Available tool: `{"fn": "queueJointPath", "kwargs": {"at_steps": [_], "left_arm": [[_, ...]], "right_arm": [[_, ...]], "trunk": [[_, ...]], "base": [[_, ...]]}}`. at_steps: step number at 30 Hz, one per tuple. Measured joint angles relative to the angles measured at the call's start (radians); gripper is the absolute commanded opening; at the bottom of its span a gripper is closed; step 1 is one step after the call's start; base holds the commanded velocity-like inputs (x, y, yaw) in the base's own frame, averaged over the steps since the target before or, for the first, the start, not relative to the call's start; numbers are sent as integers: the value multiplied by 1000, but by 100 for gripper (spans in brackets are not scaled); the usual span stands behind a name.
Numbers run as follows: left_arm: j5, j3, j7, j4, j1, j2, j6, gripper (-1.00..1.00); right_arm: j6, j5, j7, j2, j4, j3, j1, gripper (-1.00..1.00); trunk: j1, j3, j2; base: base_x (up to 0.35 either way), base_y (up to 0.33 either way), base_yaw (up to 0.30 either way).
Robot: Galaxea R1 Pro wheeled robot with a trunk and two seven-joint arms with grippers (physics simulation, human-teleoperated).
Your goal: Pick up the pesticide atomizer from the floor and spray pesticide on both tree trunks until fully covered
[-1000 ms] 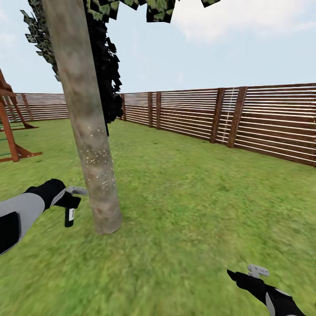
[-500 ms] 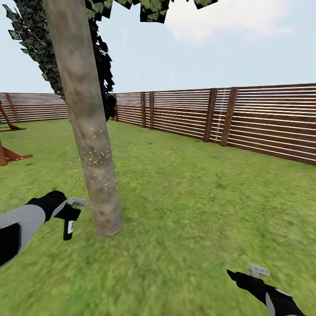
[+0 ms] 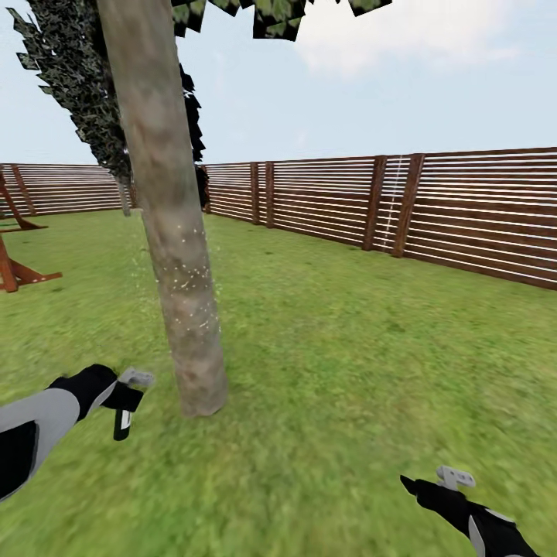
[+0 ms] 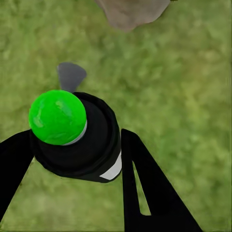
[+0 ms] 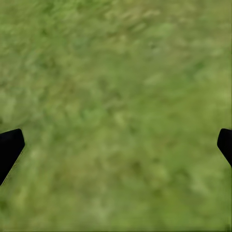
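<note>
left gripper [image 3: 122,396] grasping the pesticide atomizer [image 3: 122,423] beside the tree trunk [image 3: 174,255]
the bottle hangs near the trunk base, over the lawn [image 3: 348,348]; the right gripper [image 5: 116,145] is released, well apart from the trunk.

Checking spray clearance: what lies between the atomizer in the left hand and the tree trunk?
Only bare lawn, in the head view: the left hand holds the pesticide atomizer beside the tree trunk, apart from it.
</note>
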Motion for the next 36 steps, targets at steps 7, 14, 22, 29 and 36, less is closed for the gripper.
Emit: {"fn": "queueJointPath", "kwargs": {"at_steps": [7, 14, 22, 29, 36], "left_arm": [[125, 3, 2, 0, 42, -4, -130, -100], [131, 2, 2, -2, 44, -6, -135, -100], [131, 3, 2, -3, 44, -8, -135, -100], [131, 5, 2, -4, 44, -14, -134, -100], [130, 3, 2, -3, 44, -21, -135, -100]], "right_arm": [[0, 0, 0, -2, 0, 0, 0, 100], [0, 0, 0, -3, 0, 0, 0, 100], [0, 0, 0, -3, 0, 0, 0, 100], [0, 0, -1, -3, 0, 0, 0, 100], [0, 0, -1, -3, 0, 0, 0, 100]], "trunk": [[0, 0, 0], [0, 0, 0], [0, 0, 0], [0, 0, 0], [0, 0, 0]], "base": [[-28, 314, 0], [-146, 289, -134], [-218, 256, -264], [-220, 246, -265], [-230, 237, -265]]}}
